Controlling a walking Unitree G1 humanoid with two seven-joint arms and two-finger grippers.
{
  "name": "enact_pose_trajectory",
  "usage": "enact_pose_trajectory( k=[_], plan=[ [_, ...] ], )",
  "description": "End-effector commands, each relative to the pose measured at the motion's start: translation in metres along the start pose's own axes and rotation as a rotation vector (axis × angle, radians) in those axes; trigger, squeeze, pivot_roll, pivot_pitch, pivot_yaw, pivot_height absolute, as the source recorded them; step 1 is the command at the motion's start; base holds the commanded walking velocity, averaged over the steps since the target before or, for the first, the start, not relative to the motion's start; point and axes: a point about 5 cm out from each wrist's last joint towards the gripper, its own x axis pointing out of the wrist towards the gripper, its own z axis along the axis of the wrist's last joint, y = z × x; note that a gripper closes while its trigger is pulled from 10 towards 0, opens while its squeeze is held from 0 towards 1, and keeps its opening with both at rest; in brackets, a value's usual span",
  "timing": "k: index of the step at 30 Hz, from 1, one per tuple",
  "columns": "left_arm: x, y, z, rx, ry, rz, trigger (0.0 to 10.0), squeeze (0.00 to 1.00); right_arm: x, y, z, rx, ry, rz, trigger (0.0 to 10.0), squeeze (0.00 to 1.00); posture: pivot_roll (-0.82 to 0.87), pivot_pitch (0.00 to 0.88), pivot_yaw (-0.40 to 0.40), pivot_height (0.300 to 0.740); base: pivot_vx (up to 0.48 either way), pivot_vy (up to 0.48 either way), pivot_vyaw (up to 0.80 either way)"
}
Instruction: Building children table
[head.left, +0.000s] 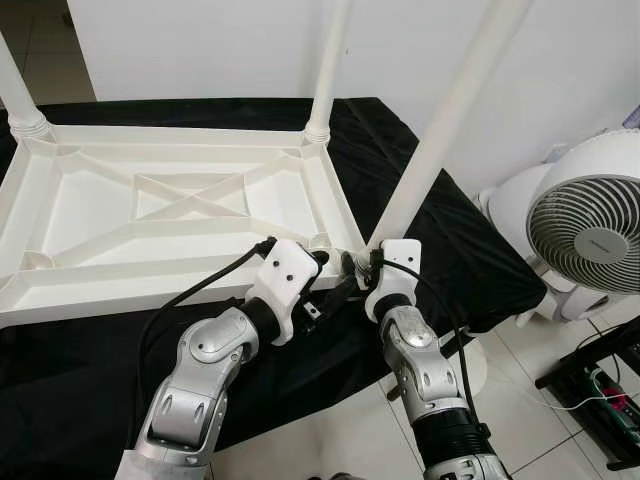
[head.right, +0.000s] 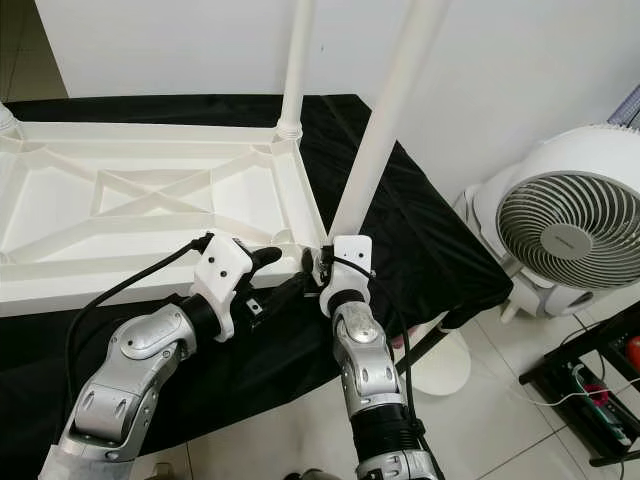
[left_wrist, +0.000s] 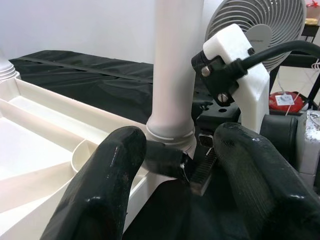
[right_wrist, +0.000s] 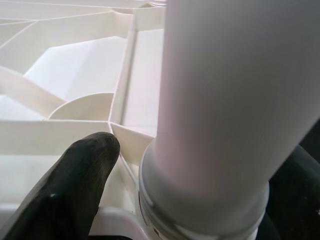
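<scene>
A white plastic children's tabletop (head.left: 150, 215) lies upside down, ribbed underside up, on a black cloth (head.left: 440, 240) spread over a table. White tubular plastic legs stand in its far-left corner (head.left: 20, 100) and far-right corner (head.left: 325, 75), and a third long white leg (head.left: 445, 125) rises tilted from the near-right corner socket. The right gripper (head.left: 362, 268) is at the base of this leg; in the right wrist view one black finger (right_wrist: 70, 185) lies against the tabletop rib just beside the leg's collar, but whether the pair is clamped cannot be told. The left gripper (head.left: 335, 285) reaches in from the left to the same corner, its two fingers spread apart on either side of the right gripper's fingertip, gripping nothing. A white round floor fan (head.left: 590, 225) stands on the tiles to the right.
</scene>
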Motion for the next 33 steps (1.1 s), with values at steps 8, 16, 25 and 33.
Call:
enact_pose_trajectory(
  k=[8, 16, 25, 33],
  plan=[
    [0.0, 0.0, -0.002, -0.013, 0.006, 0.045, 10.0, 0.0, -0.01, -0.021, 0.003, -0.029, -0.026, 0.082, 10.0, 1.0, 0.08, 0.057, -0.133, 0.74, 0.0, 0.0, 0.0],
    [-0.001, 0.004, -0.002, -0.014, 0.009, 0.061, 10.0, 0.0, -0.022, -0.059, 0.009, -0.087, -0.03, 0.318, 10.0, 0.0, 0.07, 0.074, -0.126, 0.74, 0.0, 0.0, 0.0],
    [0.0, 0.006, 0.0, -0.01, 0.006, 0.059, 10.0, 0.0, -0.009, -0.069, 0.019, -0.165, -0.043, 0.509, 10.0, 0.0, 0.08, 0.072, -0.12, 0.74, 0.0, 0.0, 0.0],
    [0.0, 0.007, 0.001, -0.008, 0.004, 0.067, 10.0, 0.0, 0.008, -0.061, 0.017, -0.216, -0.013, 0.612, 10.0, 0.0, 0.1, 0.071, -0.119, 0.74, 0.0, 0.0, 0.0]
  ],
)
